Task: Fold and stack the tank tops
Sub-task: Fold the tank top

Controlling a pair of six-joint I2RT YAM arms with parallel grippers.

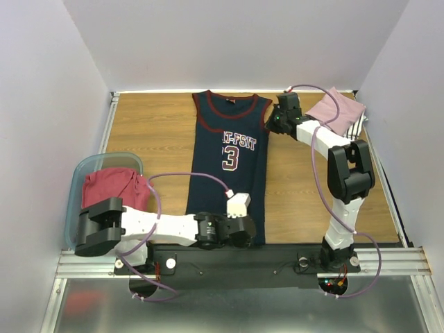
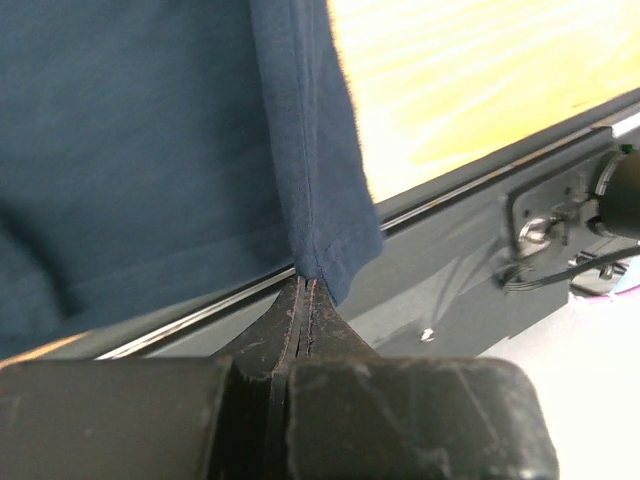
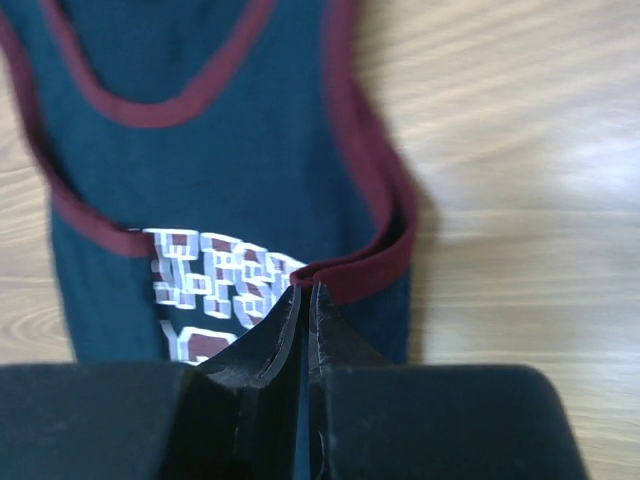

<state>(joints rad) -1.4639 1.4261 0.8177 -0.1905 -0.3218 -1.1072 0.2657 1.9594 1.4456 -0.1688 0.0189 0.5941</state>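
Pinching hard, the left claw [image 2: 305,285] has its jaws closed on the hem corner of the navy sleeveless jersey with maroon trim and a white number [image 2: 150,150], down at the garment's 5 o'clock, just over the black base rail [image 2: 450,240]. Up at 1 o'clock the right claw [image 3: 303,292] is clamped too, nipping the maroon armhole binding. Between them the jersey lies flat and full length, mid wooden table [image 1: 152,125], with its left side already folded inward, I'd say. Out at 2 o'clock a folded dusty pink cloth top [image 1: 336,109] sits on a white black-striped one [image 1: 359,127], which looks like the stack begun. At 8 o'clock, crumpled red cloth tops [image 1: 111,186] wait in the translucent teal plastic tub [image 1: 104,158], apparently untouched work.
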